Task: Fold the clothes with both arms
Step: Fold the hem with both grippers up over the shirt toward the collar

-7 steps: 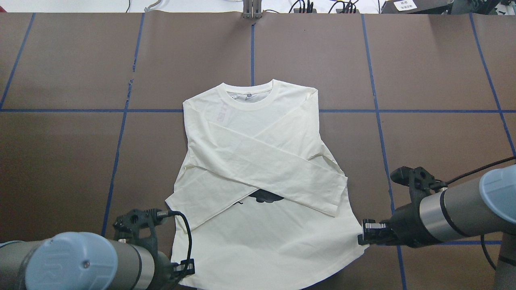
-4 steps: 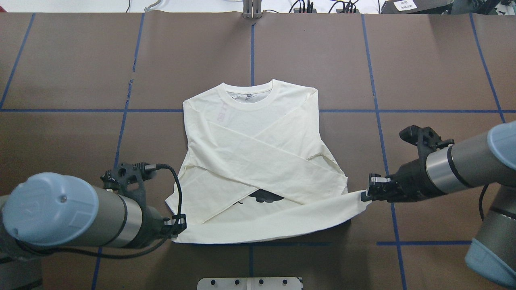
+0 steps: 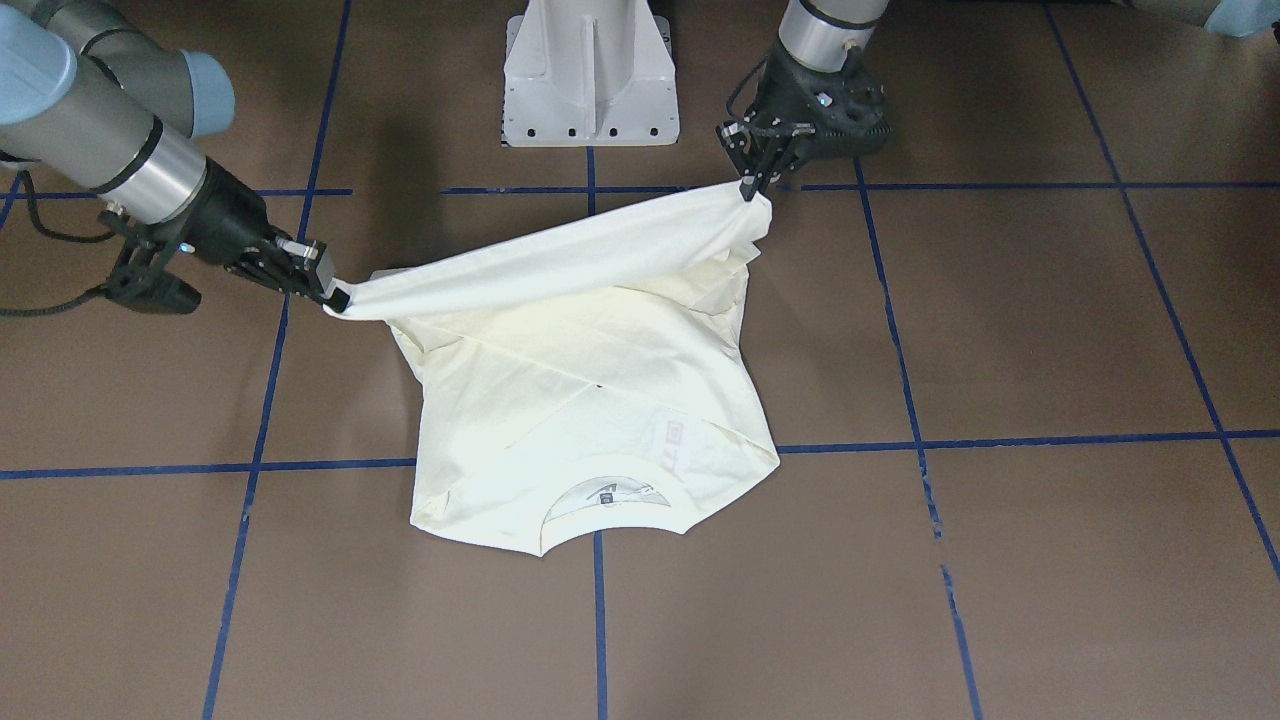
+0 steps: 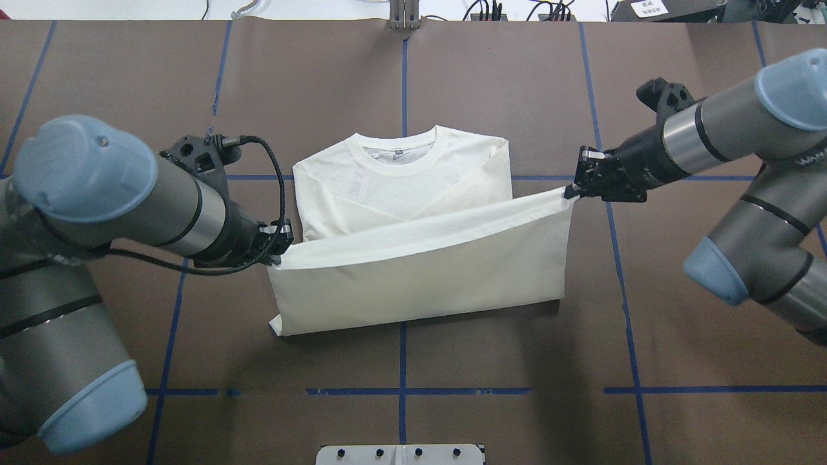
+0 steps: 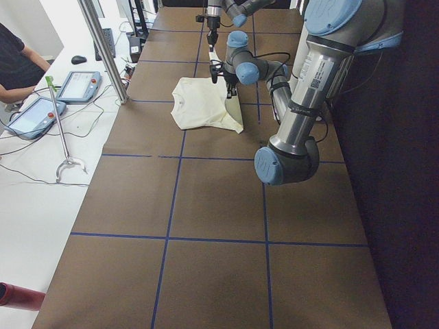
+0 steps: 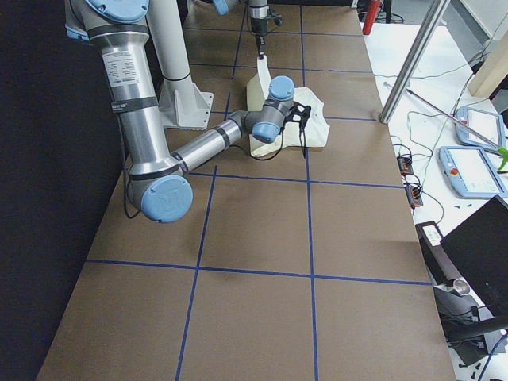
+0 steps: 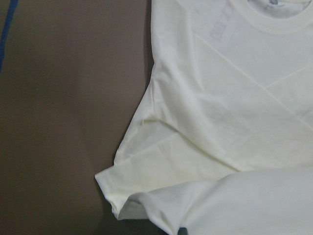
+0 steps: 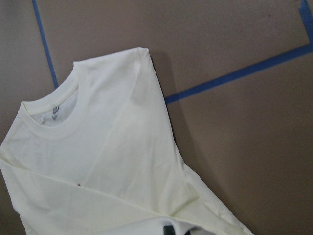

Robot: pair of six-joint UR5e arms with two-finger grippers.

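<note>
Cream cloth stretches between the two black claws. It is the long-sleeved shirt (image 4: 420, 290), and it lies on the brown table (image 4: 517, 84) between the arms. The left gripper (image 4: 282, 254) is pinched tight on one bottom corner of the shirt. The right gripper (image 4: 571, 192) is pinched tight on the other bottom corner. Both claws hold their corners up off the table, so the bottom edge runs from claw to claw like a band, with a small dip in the middle. Below that band the cloth hangs down to a soft fold on the table, on the robot's side of the claws. This turned-up part is plain cream. Past the claws, away from the robot, the top of the shirt lies flat. Its round neck hole (image 4: 395, 154) sits there, about halfway between the two claws. One folded sleeve (image 4: 452, 194) slants across the chest and goes under the raised band. Blue tape lines (image 4: 404, 77) cross the table around the shirt.
</note>
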